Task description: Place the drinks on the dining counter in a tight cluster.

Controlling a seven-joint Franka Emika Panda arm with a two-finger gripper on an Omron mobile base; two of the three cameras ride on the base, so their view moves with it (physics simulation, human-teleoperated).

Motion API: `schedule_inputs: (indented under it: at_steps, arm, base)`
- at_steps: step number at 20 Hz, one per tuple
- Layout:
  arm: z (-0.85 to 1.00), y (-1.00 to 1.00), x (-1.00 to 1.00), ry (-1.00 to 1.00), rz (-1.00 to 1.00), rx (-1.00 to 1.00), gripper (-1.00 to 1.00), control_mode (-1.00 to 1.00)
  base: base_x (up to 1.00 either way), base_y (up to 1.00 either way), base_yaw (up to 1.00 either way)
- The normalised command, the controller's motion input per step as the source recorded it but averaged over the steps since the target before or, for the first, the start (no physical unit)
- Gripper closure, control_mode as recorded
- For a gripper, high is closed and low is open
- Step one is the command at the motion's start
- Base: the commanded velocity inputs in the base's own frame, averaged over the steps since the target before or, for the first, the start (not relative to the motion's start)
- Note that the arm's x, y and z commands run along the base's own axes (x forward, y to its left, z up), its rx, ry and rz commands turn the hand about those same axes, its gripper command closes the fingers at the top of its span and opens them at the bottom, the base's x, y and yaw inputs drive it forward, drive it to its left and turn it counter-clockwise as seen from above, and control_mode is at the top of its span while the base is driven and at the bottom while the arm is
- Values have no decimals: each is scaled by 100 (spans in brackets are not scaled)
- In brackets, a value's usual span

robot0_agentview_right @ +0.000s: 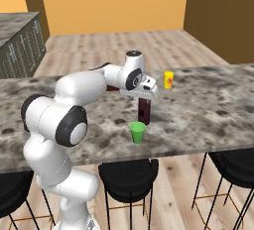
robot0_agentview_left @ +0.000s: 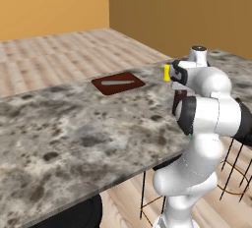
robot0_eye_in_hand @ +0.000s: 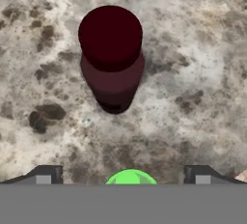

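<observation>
On the long grey-brown marbled stone dining counter (robot0_agentview_right: 208, 105), standing upright: a tall maroon bottle with matching cap (robot0_agentview_right: 144, 111), directly beneath the white arm's two-finger gripper (robot0_agentview_right: 147, 93). Seen down the hand view, maroon cap (robot0_eye_in_hand: 110, 35) at about 12 o'clock from centre, body tapering away below it, bare stone all around. Gripper (robot0_eye_in_hand: 123, 177) jaws spread wide, dark fingertips (robot0_eye_in_hand: 48, 175) at 7 and 5 o'clock of that view, holding nothing, clear of the bottle. Just beside the bottle, at 7 o'clock from it in the right base view, a small green plastic cup (robot0_agentview_right: 138, 132) near the counter's front edge; green rim (robot0_eye_in_hand: 131, 176) peeking between the fingertips. Farther back at 2 o'clock, well apart, a small yellow cup (robot0_agentview_right: 169, 80). Across the counter in the left base view, a flat dark-brown rectangular board (robot0_agentview_left: 118, 83) bearing a pale slim utensil. Below the counter edge, black bar stools (robot0_agentview_right: 126, 174).
</observation>
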Motion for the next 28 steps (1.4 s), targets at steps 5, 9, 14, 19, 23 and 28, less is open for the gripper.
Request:
schedule_inputs:
  at_steps: [5, 9, 14, 19, 23, 28]
  arm:
    - [5, 19, -54, 4, 0, 0, -100, -100]
    - [3, 23, -55, 6, 1, 0, -100, -100]
    - [1, 24, -53, 6, 1, 0, -100, -100]
    - [0, 21, -51, 7, 0, 0, -100, -100]
    - [0, 22, -46, 5, 0, 0, -100, -100]
    - [0, 9, -23, 0, 0, 3, -100, -100]
  base:
    - [0, 0, 0]
    - [0, 0, 0]
    - [0, 0, 0]
    - [0, 0, 0]
    - [0, 0, 0]
    - [0, 0, 0]
